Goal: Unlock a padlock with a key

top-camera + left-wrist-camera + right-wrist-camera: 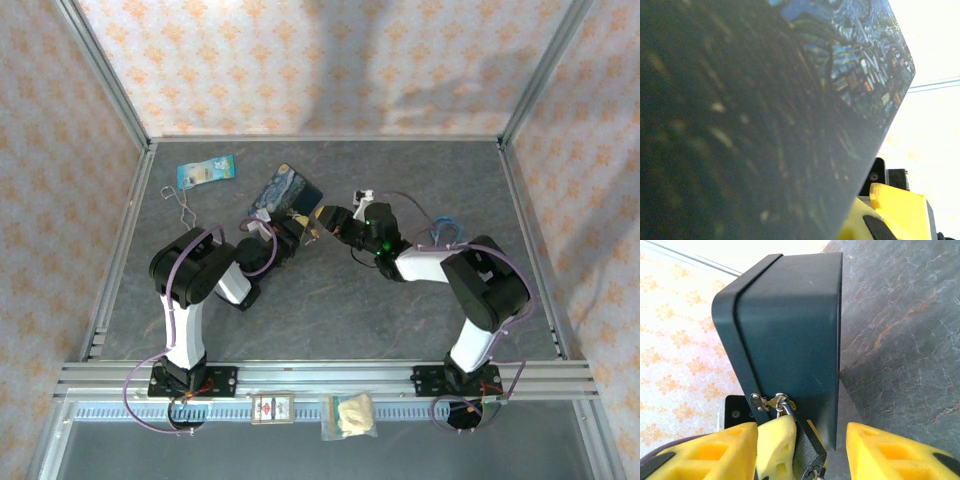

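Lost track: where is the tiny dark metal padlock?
In the right wrist view, bottom centre, the tiny dark metal padlock hangs from the silvery hasp of the dark tin.

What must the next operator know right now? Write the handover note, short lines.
The left gripper is shut at the near edge of the blue starry-night tin; what it pinches is hidden.
The right gripper is open, with a finger on either side of the padlock.
The padlock hangs from the tin's hasp, shackle through it.
A silvery bit at the padlock's lower end may be the key; unclear.
Done: padlock reached.
Left: confirm the key is seated, turn it, free the shackle.
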You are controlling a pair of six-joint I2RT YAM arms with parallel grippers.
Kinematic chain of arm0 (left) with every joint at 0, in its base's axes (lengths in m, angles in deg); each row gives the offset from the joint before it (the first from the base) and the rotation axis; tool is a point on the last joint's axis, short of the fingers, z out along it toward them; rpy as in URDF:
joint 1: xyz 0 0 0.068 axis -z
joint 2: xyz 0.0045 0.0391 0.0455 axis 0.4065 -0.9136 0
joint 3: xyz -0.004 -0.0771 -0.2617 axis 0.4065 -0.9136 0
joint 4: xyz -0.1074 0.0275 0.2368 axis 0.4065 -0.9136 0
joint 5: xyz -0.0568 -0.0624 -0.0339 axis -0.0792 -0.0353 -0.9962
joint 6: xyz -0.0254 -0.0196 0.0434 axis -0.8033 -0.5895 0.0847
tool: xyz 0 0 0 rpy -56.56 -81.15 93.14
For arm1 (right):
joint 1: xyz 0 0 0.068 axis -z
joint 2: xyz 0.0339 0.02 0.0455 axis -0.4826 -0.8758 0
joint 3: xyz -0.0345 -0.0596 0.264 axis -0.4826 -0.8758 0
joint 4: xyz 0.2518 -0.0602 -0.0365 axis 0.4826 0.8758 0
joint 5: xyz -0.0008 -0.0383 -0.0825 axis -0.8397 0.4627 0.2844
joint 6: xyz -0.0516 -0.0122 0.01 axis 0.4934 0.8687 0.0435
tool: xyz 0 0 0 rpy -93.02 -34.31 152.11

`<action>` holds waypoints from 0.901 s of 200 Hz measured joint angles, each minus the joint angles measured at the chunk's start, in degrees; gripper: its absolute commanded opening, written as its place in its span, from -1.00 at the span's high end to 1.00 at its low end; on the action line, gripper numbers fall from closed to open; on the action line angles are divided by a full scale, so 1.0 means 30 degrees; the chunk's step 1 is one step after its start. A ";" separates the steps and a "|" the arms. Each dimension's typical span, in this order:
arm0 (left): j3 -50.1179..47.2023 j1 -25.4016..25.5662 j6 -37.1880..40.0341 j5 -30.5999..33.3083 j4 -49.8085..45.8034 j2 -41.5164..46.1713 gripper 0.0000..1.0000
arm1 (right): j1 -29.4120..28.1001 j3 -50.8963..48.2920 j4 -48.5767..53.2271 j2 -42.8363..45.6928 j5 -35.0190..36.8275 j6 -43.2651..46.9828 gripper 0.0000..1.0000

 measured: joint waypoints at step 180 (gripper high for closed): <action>-0.0022 0.0000 -0.0058 -0.0044 -0.0109 0.0379 1.00 | 0.0073 -0.0350 -0.3810 -0.2353 -0.3388 -0.0539 0.67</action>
